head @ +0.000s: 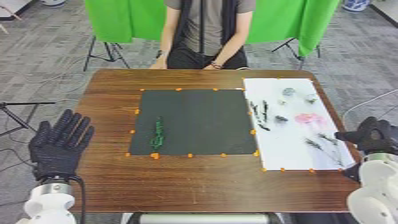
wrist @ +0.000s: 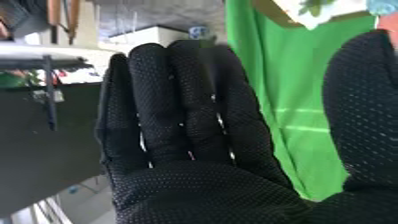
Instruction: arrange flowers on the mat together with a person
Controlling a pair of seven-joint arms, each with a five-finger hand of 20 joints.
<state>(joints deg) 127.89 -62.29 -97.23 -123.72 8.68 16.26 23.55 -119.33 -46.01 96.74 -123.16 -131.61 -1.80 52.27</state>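
The feathery sprig (head: pixel 316 145) seemed light, fragile, best taken by its stem; left hand (head: pixel 57 152) and right hand (wrist: pixel 204 192) had straight fingers.

Left arm: smooth white rounded forearm shell (head: pixel 49 207), shiny silver-grey metal wrist collar (head: pixel 53 189), thin black cable (head: pixel 83 200) alongside. Left hand (head: pixel 57 150) in black fabric glove, narrow dark cuff at wrist. Right arm: glossy white rounded shell (head: pixel 373 201), silver-grey cylindrical metal collar (head: pixel 380 157). Right hand (head: pixel 377 139) gloved to match; in right wrist view, black knit finely speckled with pale dots, small whitish glints between long rounded fingers (wrist: pixel 158 100), broad thumb (wrist: pixel 360 110).
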